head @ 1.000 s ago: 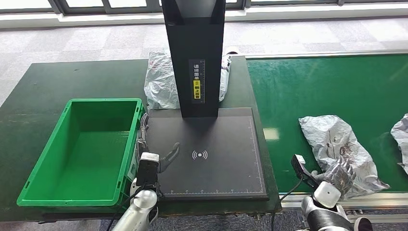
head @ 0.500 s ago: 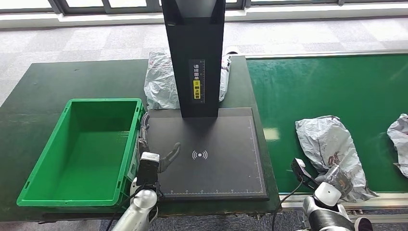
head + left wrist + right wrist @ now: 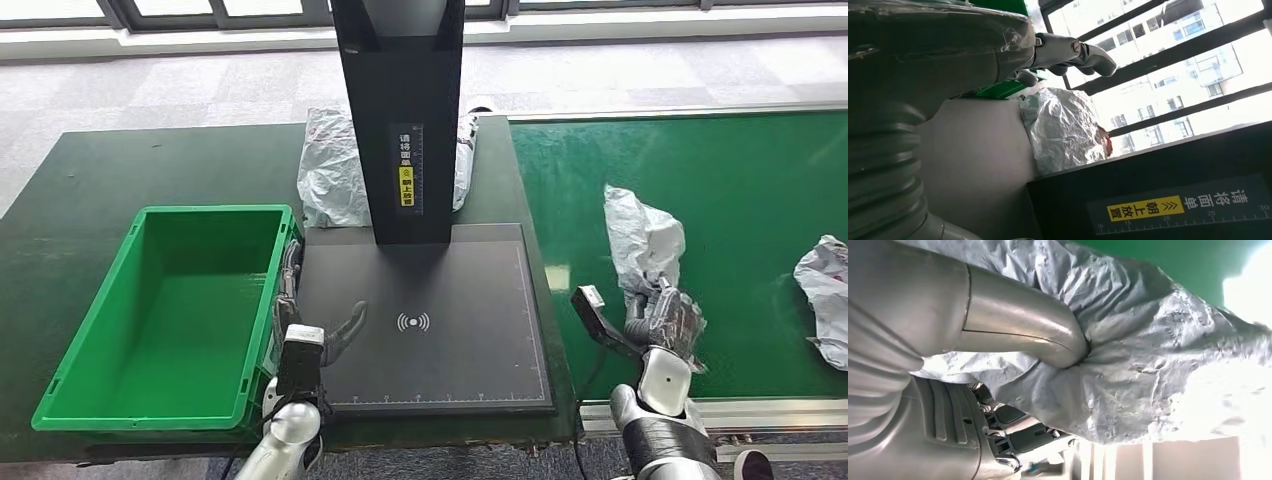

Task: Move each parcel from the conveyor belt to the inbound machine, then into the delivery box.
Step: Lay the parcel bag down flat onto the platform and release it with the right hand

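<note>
Since the earlier frame we have raised the grey parcel (image 3: 643,240) off the conveyor belt (image 3: 740,180), our right hand (image 3: 668,318) clamped on it, while, going left to right, the delivery box (image 3: 150,395) stands beside our left hand (image 3: 325,335), fingers apart over the inbound machine (image 3: 470,300).

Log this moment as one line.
right hand: grips crumpled grey plastic parcel | left hand: over black scanner plate | green crate: empty
</note>
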Available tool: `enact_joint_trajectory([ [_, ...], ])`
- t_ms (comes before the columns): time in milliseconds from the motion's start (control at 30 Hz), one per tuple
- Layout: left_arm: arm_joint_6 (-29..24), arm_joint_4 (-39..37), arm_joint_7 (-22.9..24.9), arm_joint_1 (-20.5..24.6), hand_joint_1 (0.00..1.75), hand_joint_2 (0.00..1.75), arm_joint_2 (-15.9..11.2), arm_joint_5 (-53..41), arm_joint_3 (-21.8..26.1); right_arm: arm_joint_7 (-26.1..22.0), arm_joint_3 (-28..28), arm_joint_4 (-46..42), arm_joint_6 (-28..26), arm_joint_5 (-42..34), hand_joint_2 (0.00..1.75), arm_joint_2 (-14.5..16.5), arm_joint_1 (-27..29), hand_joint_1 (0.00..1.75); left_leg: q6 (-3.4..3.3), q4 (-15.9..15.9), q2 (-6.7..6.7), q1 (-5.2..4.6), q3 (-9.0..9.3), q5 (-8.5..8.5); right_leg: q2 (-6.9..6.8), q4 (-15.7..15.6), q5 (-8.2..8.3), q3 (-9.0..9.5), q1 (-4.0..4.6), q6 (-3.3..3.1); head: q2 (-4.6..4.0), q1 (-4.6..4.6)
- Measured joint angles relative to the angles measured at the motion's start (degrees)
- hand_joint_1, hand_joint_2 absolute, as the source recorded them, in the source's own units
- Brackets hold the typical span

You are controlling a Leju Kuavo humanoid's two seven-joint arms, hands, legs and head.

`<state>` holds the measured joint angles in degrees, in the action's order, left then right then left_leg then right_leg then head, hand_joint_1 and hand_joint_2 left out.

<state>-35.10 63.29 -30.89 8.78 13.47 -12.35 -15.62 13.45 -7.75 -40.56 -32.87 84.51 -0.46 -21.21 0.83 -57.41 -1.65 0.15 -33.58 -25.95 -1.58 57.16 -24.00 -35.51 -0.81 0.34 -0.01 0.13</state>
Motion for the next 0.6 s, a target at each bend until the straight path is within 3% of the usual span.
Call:
enact_joint_trajectory([
  [100, -0.88, 1.75, 1.0, -0.62, 0.0, 1.75, -0.22, -3.57, 0.67, -6.77, 4.77, -9.0, 5.39, -8.11, 1.75, 2.66, 1.95, 1.75, 0.06, 0.01, 0.13, 0.02, 0.04, 0.07, -0.13, 0.04, -0.02, 0.0, 0.05, -0.04, -0.01, 0.0],
  [200, -0.99, 3.5, 2.4, -0.63, 0.0, 1.75, -0.68, -7.01, 1.34, -8.68, 11.73, -16.85, 12.06, -14.59, 1.75, 4.25, 3.97, 1.75, 0.09, 0.01, 0.15, 0.04, 0.04, 0.07, -0.14, 0.05, -0.04, -0.01, 0.08, -0.06, 0.0, -0.01],
  [367, -0.49, 5.1, 2.97, -0.64, 0.0, 1.75, -1.02, -8.2, 2.33, -7.84, 19.28, -23.4, 12.78, -17.2, 1.75, 4.8, 5.33, 1.75, 0.08, 0.01, 0.17, 0.04, 0.04, 0.07, -0.17, 0.03, -0.05, 0.0, 0.01, -0.05, -0.01, 0.0],
  [600, -0.57, 5.8, 2.91, -0.66, 0.0, 1.75, -1.32, -8.61, 2.55, -8.44, 21.75, -26.41, 13.35, -18.01, 1.75, 4.79, 6.08, 1.75, 0.02, -0.01, 0.23, 0.01, 0.03, 0.05, -0.16, -0.01, 0.0, 0.03, -0.06, 0.01, -0.01, 0.01],
])
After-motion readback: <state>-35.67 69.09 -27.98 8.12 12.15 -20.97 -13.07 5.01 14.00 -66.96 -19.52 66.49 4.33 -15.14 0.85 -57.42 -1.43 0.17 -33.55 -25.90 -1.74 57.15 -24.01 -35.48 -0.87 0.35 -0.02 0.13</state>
